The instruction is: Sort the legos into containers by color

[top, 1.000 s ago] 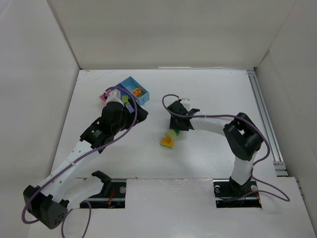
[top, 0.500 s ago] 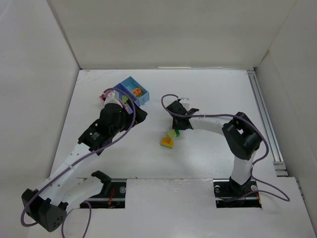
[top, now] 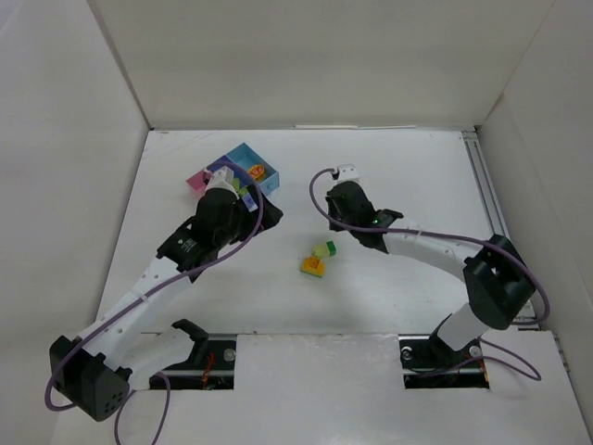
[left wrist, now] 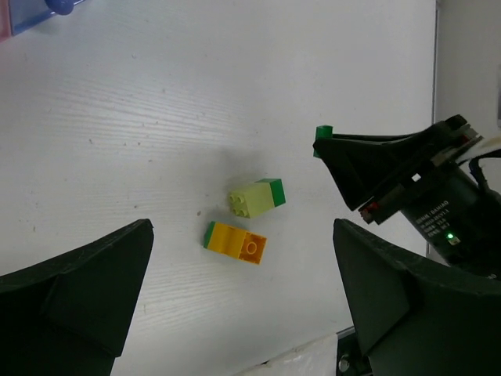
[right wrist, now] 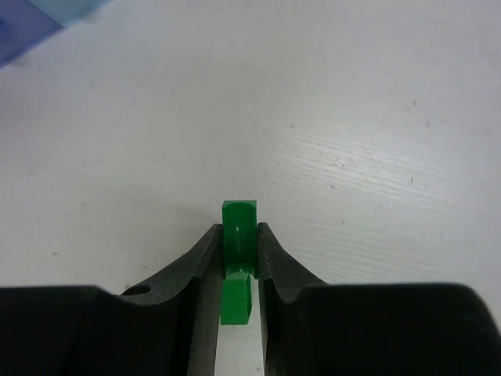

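My right gripper (right wrist: 238, 231) is shut on a small dark green lego (right wrist: 238, 243), held above the table. In the top view the right gripper (top: 334, 198) is right of the containers (top: 248, 159), a joined tray of pink and blue bins. The held green lego also shows in the left wrist view (left wrist: 323, 131). A lime lego with a green piece (top: 323, 249) and an orange-yellow lego (top: 312, 267) lie mid-table; both show in the left wrist view, lime (left wrist: 250, 199) and orange-yellow (left wrist: 237, 241). My left gripper (top: 241, 197) is open and empty beside the tray, with wide-set fingers (left wrist: 78, 290).
The blue bin holds an orange lego (top: 255, 171), and lime pieces (top: 236, 185) sit at the tray's near side. White walls enclose the table on the left, back and right. A metal rail (top: 491, 213) runs along the right edge.
My right gripper has risen from the two legos mid-table and moved back toward the tray, carrying the dark green lego. The left arm shifted slightly.
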Tool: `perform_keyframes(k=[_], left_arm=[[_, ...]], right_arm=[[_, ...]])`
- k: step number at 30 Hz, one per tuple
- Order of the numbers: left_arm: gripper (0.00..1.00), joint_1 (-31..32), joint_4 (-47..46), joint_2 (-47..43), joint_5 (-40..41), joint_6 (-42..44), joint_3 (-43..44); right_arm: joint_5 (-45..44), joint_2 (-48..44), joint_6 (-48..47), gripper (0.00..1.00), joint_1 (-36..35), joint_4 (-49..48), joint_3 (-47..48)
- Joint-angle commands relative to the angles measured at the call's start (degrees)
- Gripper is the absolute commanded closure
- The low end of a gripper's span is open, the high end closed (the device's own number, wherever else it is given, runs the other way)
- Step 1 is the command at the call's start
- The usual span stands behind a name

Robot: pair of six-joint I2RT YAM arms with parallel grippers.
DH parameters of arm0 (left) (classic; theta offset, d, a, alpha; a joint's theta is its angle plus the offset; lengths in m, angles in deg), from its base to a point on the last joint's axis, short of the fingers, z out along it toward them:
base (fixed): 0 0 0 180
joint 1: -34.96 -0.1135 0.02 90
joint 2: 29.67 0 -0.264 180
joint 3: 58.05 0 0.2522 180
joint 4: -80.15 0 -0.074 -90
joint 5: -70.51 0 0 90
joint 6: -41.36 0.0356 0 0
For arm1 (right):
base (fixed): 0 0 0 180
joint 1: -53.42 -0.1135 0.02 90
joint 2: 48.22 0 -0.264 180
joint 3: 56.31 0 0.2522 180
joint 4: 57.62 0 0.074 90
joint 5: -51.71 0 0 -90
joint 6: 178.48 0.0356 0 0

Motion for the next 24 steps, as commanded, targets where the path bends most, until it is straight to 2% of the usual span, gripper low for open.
perform_keyframes(k=[1,2,3,4,6,8,11,14,18,22,24], left_arm=[[0.02,0.13,-3.46,0.69,-3.55,2.47,2.6],[0.0,0.13,-4.33,0.7,-4.52,3.0,3.21],[0.0,0.13,-5.47,0.7,-5.74,4.23,3.22],[0.0,0.13,-6.44,1.4,-9.58,4.93,3.22],[0.0,0.13,-9.42,1.93,-13.73,5.99,3.22],[0.0,-1.18,-11.97,2.46,-21.29,6.0,3.22],[0.05,-1.18,-16.19,2.46,-26.3,6.0,2.61],[0.1,-1.18,-16.2,2.99,-27.11,6.0,2.6],[0.15,-1.18,-17.78,2.46,-32.54,6.7,1.99],[0.2,-1.18,-18.58,2.46,-33.09,6.7,1.46],[0.26,-0.66,-18.58,2.46,-33.61,6.7,1.46]], right_arm=[[7.27,-4.77,-9.53,0.84,-0.13,-9.73,-2.61],[10.26,-6.26,-11.63,0.84,-0.13,-11.66,-5.05],[14.03,-9.67,-17.83,0.84,-0.13,-16.38,-6.38],[21.64,-11.53,-20.5,0.84,-0.13,-18.86,-7.88],[29.76,-16.35,-28.73,0.79,-0.13,-23.87,-11.84],[36.35,-18.74,-31.94,0.79,-0.65,-24.42,-13.33],[41.99,-22.44,-35.55,0.83,-0.65,-24.42,-14.66],[47.18,-25.34,-36.52,0.83,-0.65,-24.42,-15.27],[49.31,-26.49,-37.75,0.83,-0.65,-24.42,-15.8],[52.13,-26.49,-38.37,0.84,-0.65,-24.42,-15.19],[52.13,-26.49,-38.37,0.86,-0.65,-24.42,-15.19]])
